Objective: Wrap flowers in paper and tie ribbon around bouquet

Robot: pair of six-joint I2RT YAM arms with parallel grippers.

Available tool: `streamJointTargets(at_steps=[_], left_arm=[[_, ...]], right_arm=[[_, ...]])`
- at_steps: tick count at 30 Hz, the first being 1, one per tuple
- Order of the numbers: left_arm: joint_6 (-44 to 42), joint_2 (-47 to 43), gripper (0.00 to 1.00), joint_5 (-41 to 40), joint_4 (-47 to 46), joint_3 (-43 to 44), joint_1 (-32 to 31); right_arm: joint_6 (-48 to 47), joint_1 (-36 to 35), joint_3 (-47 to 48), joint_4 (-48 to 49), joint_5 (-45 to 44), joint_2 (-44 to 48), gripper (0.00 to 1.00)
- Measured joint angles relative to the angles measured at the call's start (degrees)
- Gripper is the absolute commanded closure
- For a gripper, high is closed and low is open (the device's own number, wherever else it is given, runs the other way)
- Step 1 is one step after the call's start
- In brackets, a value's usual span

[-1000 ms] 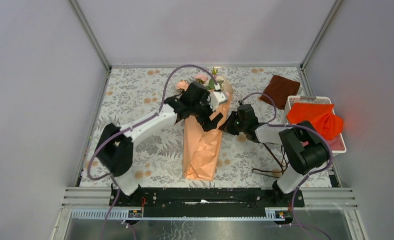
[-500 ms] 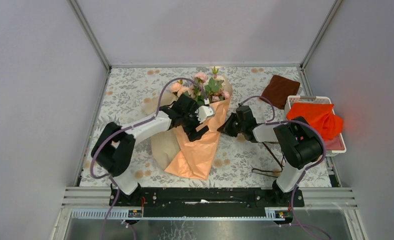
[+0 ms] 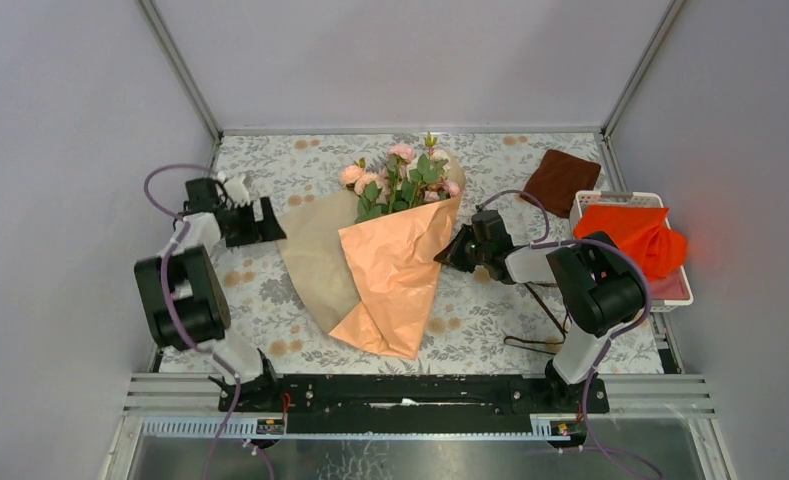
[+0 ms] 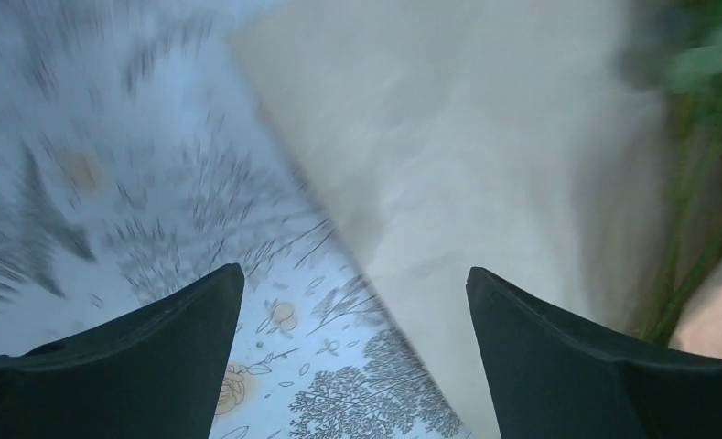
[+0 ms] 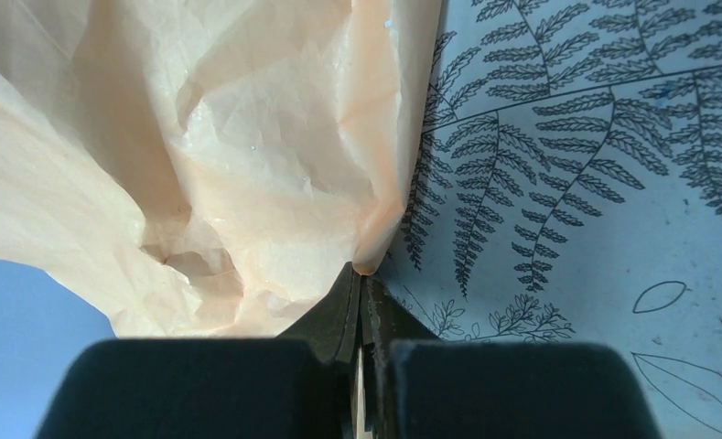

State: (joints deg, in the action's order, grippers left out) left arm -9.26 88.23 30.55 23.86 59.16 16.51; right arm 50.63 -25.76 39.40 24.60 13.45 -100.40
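Observation:
The flowers, pink roses with green leaves, lie at the back centre on the peach-orange paper. The paper's tan reverse is spread out to the left. My right gripper is shut on the paper's right edge; in the right wrist view the jaws pinch a fold of the crumpled paper. My left gripper hangs open at the far left, off the paper. The blurred left wrist view shows the left gripper empty above the tan paper, with green stems at the right. A thin dark ribbon lies by the right arm's base.
A dark brown folded cloth lies at the back right. Beside it a white basket holds a bright orange cloth. Grey walls close in the flower-patterned table on three sides.
My left arm let go of the bundle and swung away to the far left. The paper's left flap fell open, showing its tan reverse and the flowers. The right gripper stayed put.

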Motion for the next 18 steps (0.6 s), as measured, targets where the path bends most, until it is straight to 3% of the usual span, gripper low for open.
streamJointTargets(at_steps=[3,5,15,18], left_arm=[[3.5,9.9,0.01,3.5,0.39,-2.89,5.7],[5.44,11.32,0.01,8.44,-0.68,-2.75,6.95],[14.19,15.85,0.01,28.33,-5.49,-7.85,3.89],[15.72,16.76,0.06,30.53,-5.7,-8.04,1.16]], right_arm=[[-0.35,0.0,0.17,-0.07,0.02,-0.04,1.0],[-0.7,0.0,0.22,-0.09,-0.02,-0.04,1.0],[-2.08,0.0,0.33,-1.11,-0.61,0.5,1.0],[-2.47,0.0,0.39,-1.92,-0.96,0.98,1.0]])
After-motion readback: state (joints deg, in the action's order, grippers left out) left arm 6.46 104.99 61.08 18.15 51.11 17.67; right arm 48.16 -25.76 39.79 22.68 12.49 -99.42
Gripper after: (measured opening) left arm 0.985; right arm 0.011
